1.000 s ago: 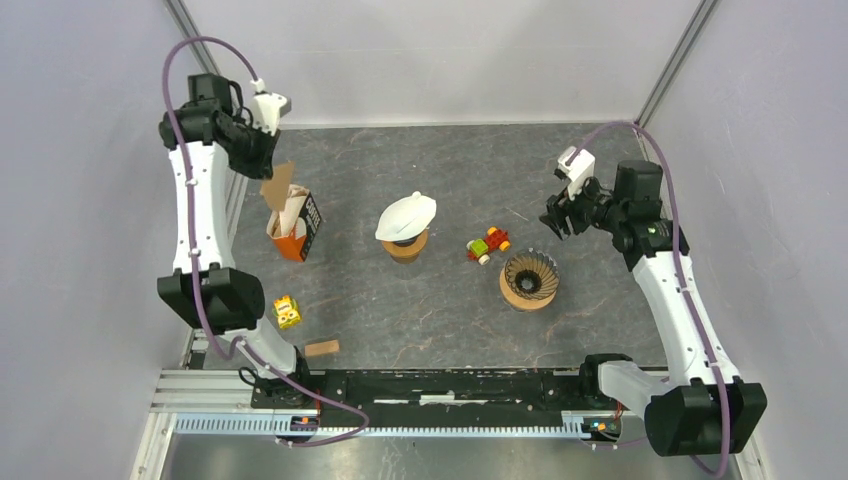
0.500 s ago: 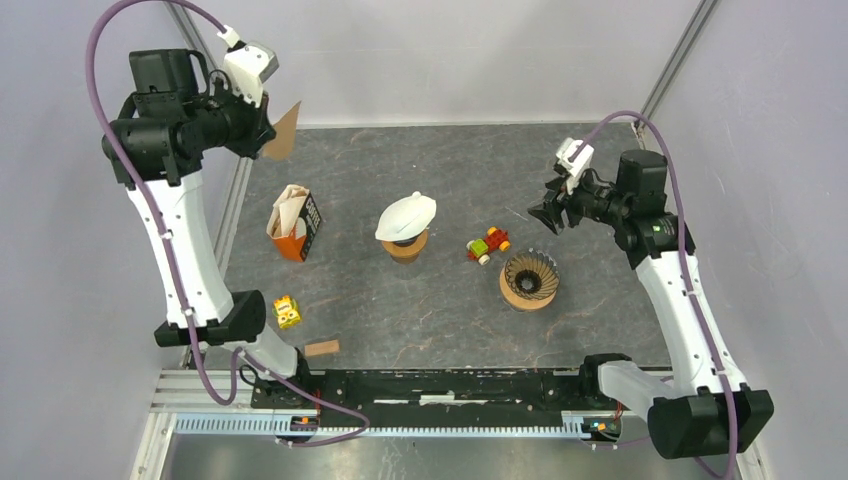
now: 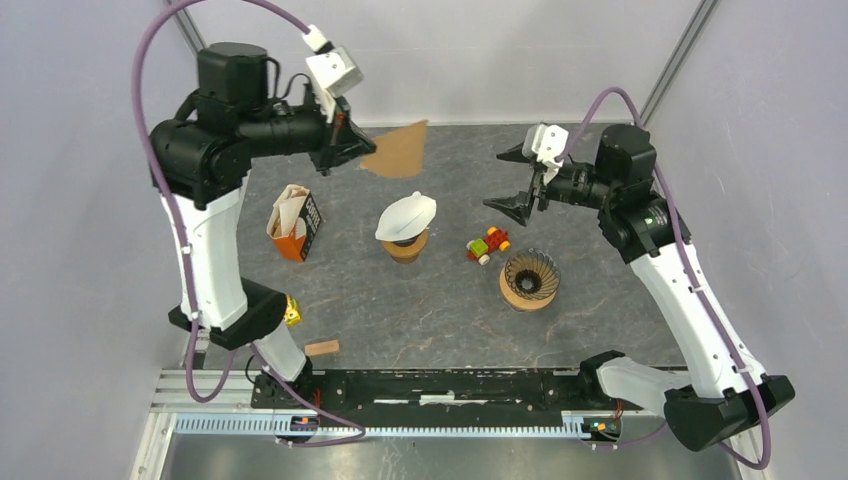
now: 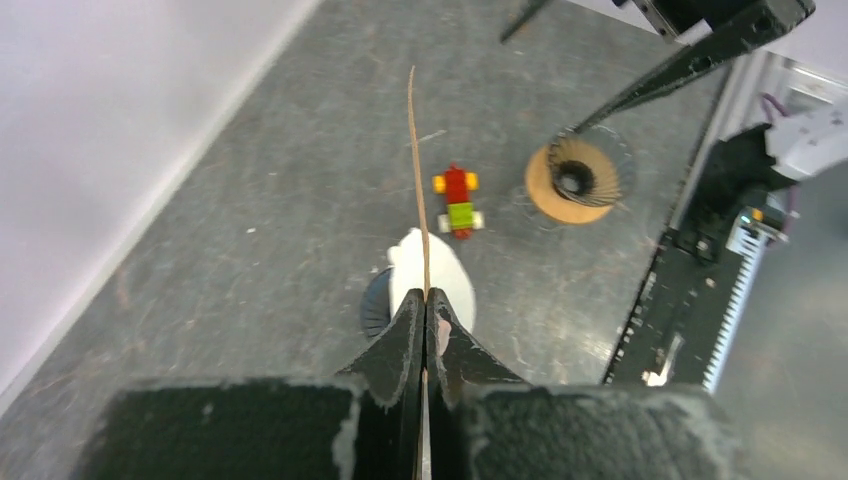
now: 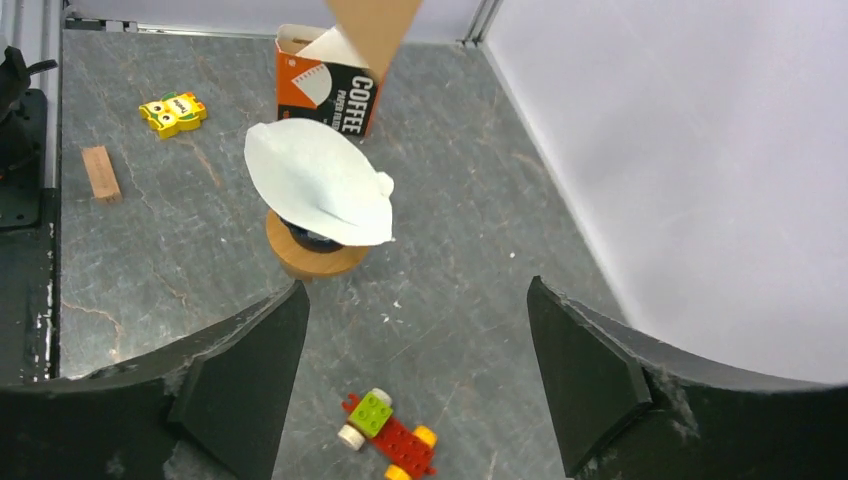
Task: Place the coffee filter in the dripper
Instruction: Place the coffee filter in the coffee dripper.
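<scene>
My left tool (image 3: pixel 358 150) is pinched shut on the filter (image 3: pixel 400 150), holding it up in the air over the back of the bench (image 3: pixel 600 330). My right tool (image 3: pixel 497 181) faces it, wide open, not touching. The empty dripper (image 3: pixel 529 279) sits under that one.

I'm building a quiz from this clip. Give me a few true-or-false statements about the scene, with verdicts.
1. The left gripper pinches a brown coffee filter in the air. True.
2. The right gripper is shut on the toy car. False: it is open and empty.
3. The right-hand dripper has no filter in it. True.
4. The centre dripper is bare. False: a white filter sits on it.
</scene>
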